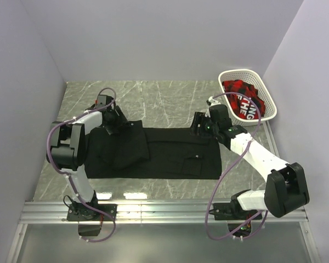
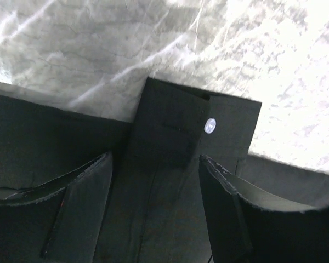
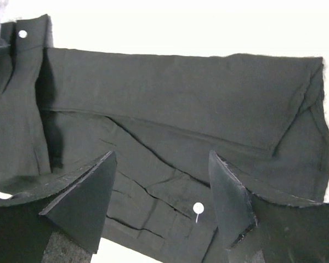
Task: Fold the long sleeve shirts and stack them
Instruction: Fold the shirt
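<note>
A black long sleeve shirt [image 1: 170, 156] lies flat across the middle of the marble table, with a sleeve folded over its left part [image 1: 123, 145]. My left gripper [image 1: 116, 121] is open over the shirt's far left edge; the left wrist view shows a cuff with a white button [image 2: 210, 125] between the open fingers [image 2: 82, 203]. My right gripper [image 1: 199, 125] is open above the shirt's far right edge; the right wrist view shows black fabric and a white button [image 3: 198, 208] between its fingers [image 3: 230, 197]. Neither gripper holds anything.
A white basket [image 1: 266, 93] at the far right holds red and black clothing [image 1: 242, 98]. Grey walls stand on the left, back and right. A metal rail [image 1: 164, 211] runs along the table's near edge by the arm bases.
</note>
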Action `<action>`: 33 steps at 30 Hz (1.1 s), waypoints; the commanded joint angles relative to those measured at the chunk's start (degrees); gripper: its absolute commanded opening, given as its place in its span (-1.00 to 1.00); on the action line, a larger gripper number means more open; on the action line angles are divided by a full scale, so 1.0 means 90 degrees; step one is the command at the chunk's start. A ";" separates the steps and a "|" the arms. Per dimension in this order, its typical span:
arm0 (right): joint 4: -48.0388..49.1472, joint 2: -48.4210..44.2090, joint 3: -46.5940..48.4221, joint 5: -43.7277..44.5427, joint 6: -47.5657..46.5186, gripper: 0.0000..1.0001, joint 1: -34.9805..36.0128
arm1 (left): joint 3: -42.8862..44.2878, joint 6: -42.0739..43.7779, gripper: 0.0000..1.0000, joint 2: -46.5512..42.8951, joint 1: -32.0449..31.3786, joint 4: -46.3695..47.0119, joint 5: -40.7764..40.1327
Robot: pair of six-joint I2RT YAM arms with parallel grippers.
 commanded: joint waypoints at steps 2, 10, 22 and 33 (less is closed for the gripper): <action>0.0337 -0.0296 -0.0079 -0.0056 -0.0107 0.50 0.0028 | 0.0258 0.0168 0.40 0.0161 -0.0134 -0.0120 -0.0187; 0.0346 -0.0355 -0.0128 -0.0066 -0.0127 0.49 0.0028 | 0.0365 0.0216 -0.05 0.0239 -0.0242 -0.0228 -0.0353; 0.0337 -0.0374 -0.0118 -0.0183 -0.0175 0.47 0.0077 | 0.0414 0.0490 -0.99 0.0083 -0.0349 -0.0121 -0.0343; 0.0346 -0.0443 0.0214 -0.0417 -0.0673 0.45 0.0682 | 0.0190 0.1308 -0.99 -0.0863 -0.0671 0.0241 -0.0265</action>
